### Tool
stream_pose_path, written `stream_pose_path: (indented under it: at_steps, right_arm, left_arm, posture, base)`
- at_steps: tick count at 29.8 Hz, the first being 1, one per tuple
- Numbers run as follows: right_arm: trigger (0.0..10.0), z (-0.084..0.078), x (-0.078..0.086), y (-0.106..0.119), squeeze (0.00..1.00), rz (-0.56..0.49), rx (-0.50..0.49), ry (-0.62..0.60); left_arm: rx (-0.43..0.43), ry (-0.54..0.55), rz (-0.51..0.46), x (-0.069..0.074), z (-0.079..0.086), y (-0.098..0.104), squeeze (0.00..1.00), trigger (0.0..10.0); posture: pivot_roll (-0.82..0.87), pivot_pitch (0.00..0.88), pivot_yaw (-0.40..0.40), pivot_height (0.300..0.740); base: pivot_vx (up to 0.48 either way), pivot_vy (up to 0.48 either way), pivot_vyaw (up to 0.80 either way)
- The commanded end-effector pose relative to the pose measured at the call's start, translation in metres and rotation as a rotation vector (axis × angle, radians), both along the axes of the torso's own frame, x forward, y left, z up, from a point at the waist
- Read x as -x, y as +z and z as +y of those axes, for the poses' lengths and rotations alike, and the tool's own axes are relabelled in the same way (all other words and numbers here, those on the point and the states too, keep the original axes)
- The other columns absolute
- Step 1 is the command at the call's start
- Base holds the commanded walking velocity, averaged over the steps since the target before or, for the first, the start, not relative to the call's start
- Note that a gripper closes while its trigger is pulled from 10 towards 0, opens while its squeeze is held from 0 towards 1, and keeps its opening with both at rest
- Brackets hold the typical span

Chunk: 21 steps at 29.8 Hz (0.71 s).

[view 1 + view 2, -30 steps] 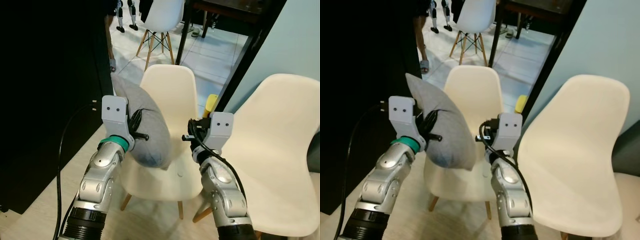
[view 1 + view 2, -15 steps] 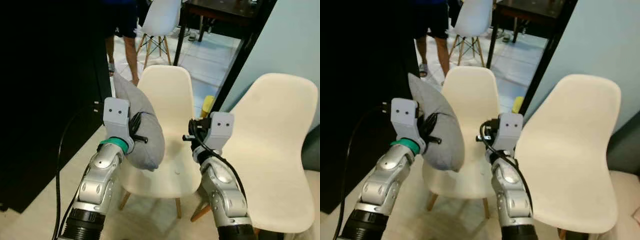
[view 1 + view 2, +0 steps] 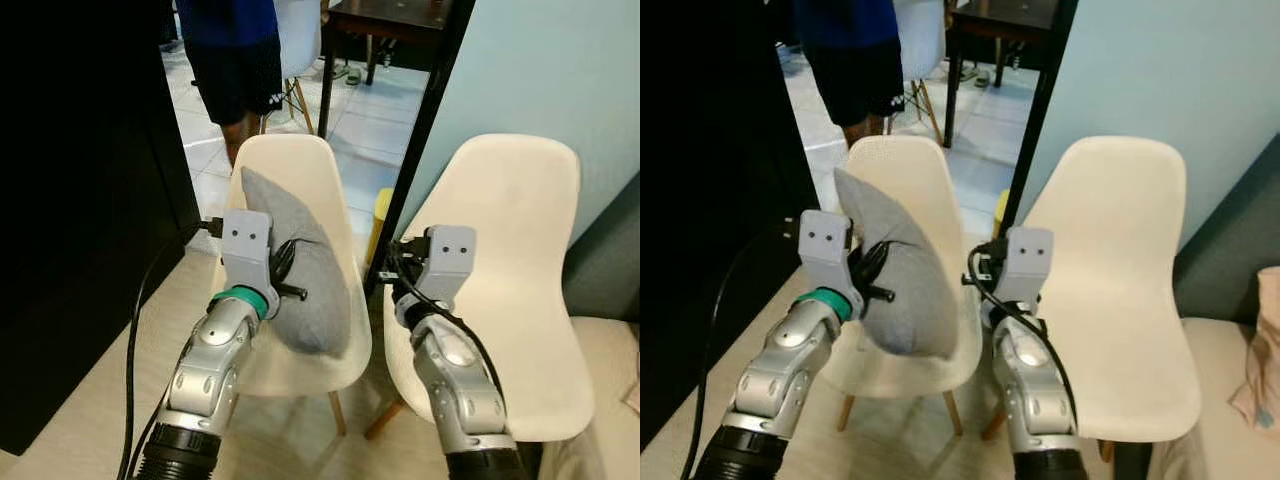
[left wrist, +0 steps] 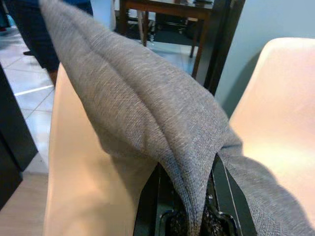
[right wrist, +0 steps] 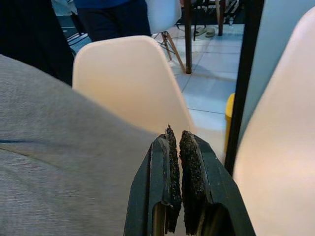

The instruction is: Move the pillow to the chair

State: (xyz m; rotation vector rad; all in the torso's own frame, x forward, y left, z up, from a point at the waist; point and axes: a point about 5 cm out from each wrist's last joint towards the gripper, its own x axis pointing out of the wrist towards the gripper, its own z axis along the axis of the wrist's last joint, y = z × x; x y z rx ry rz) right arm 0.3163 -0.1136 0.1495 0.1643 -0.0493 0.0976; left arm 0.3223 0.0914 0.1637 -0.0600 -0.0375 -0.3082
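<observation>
Left gripper point(image 4: 189, 206) clamps pillow point(image 3: 305, 270) edge, pillow upright over left chair point(image 3: 290, 165) seat, long axis vertical. Right gripper point(image 5: 177, 147) closed, empty.

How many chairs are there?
3. One cream chair sits behind the pillow, another cream chair is to its right, and a white chair stands far back behind the person, partly hidden.

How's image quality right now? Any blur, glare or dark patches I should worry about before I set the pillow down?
Left eye view: sharp, though the left side is near-black shade; the pillow and chair are evenly lit. Left wrist view: the pillow fabric close to the lens is slightly soft, the background clear. Right wrist view: the right gripper is crisp, with mild bright wash on the neighbouring chair.
</observation>
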Motion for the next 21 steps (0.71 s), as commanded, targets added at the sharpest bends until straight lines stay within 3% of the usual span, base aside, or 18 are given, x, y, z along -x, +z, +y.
stream_pose_path:
  at_steps: [1, 15, 21]
  right_arm:
    - [10.0, 0.000, 0.001, -0.007, 0.00, 0.032, 0.004, -0.002]
    - [10.0, -0.003, 0.001, -0.010, 0.00, 0.044, 0.002, -0.014]
    - [10.0, -0.004, 0.001, -0.009, 0.00, 0.047, -0.004, -0.017]
  left_arm:
    - [0.016, -0.012, -0.053, 0.001, -0.001, 0.010, 0.00, 10.0]
    - [-0.003, -0.058, -0.049, 0.001, -0.006, 0.003, 0.00, 10.0]
    - [-0.082, -0.124, -0.081, -0.015, -0.016, 0.003, 0.00, 10.0]
  posture:
    - [0.02, 0.003, 0.030, 0.740]
    - [0.02, 0.000, 0.029, 0.740]
    - [0.01, 0.009, 0.031, 0.720]
  base:
    - [0.000, 0.000, 0.00]
    - [0.000, 0.000, 0.00]
    - [0.000, 0.000, 0.00]
